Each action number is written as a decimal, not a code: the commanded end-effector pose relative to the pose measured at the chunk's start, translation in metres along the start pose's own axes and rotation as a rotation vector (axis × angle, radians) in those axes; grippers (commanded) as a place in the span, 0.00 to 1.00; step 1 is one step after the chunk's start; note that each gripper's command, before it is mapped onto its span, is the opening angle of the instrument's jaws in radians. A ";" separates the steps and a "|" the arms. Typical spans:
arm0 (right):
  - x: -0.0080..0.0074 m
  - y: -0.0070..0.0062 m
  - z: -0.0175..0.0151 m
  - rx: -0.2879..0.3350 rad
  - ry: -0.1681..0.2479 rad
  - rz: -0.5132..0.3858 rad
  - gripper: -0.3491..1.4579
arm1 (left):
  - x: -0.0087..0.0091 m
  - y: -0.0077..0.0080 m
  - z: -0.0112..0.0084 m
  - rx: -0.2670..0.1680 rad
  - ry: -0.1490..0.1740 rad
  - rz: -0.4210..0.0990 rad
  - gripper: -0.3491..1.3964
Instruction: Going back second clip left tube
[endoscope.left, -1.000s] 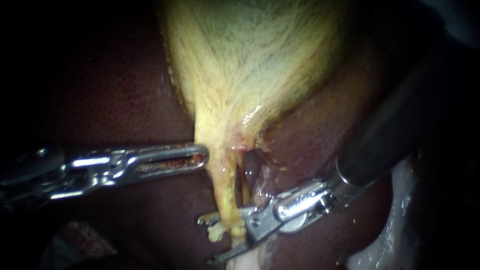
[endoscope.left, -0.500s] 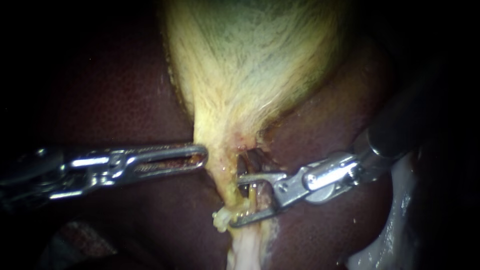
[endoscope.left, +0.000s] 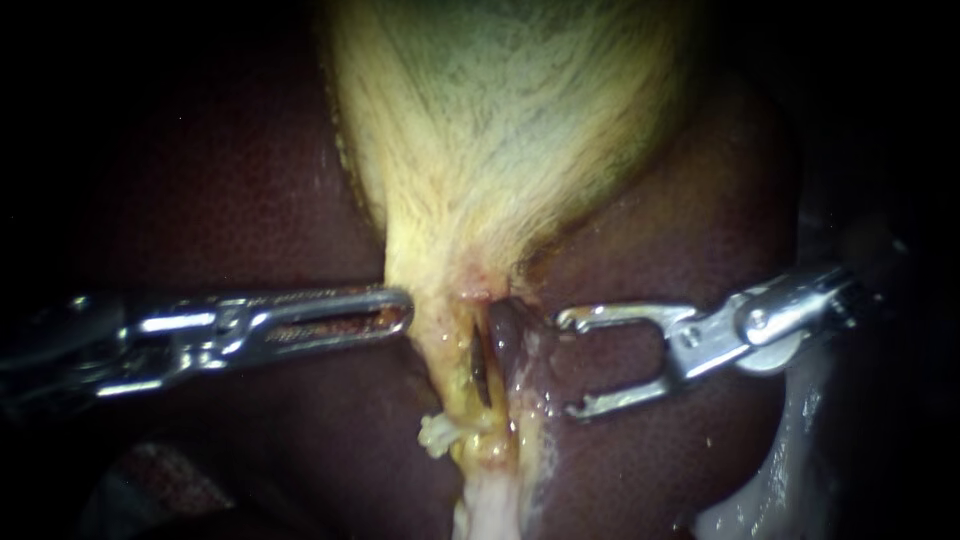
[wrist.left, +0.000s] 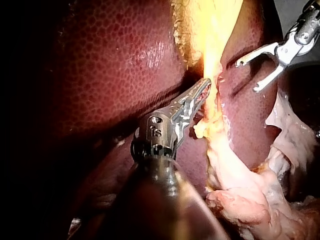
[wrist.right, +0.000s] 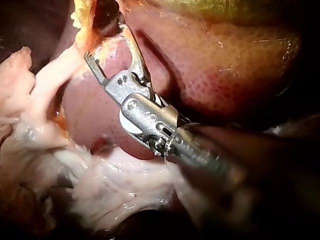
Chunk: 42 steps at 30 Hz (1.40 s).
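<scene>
Find the thin pale-yellow left tube (endoscope.left: 445, 365) below the tapering yellow-green gallbladder (endoscope.left: 500, 130), beside a dark slit (endoscope.left: 478, 360), no clip clearly showing. Draw the slender silver right instrument (endoscope.left: 570, 365), jaws gaping wide and empty near the tube, straight back along its shaft, off the dark-red liver (endoscope.left: 250, 200). Hold the steel left instrument (endoscope.left: 402, 312) steady against the gallbladder's neck.

Surgical lab bench. Signs: dark red liver (endoscope.left: 250, 200) and yellow gallbladder (endoscope.left: 500, 120) filmed close up, loose pale tissue (wrist.right: 115, 195) lying beside them, thin metal left instrument (endoscope.left: 405, 312) and right instrument (endoscope.left: 567, 365) reaching in from either side, bright light on the organs, all around them dark.
</scene>
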 end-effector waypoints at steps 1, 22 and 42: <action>0.0002 -0.0002 -0.0001 0.002 -0.002 -0.004 0.52 | 0.0000 0.0000 0.0001 -0.001 0.000 0.000 0.00; 0.0005 -0.0007 0.0001 0.026 0.004 -0.018 0.52 | 0.0015 0.0031 0.0056 -0.021 0.001 0.011 0.00; 0.0006 -0.0008 0.0001 0.032 0.006 -0.019 0.52 | 0.0021 0.0021 0.0066 -0.012 0.009 0.014 0.00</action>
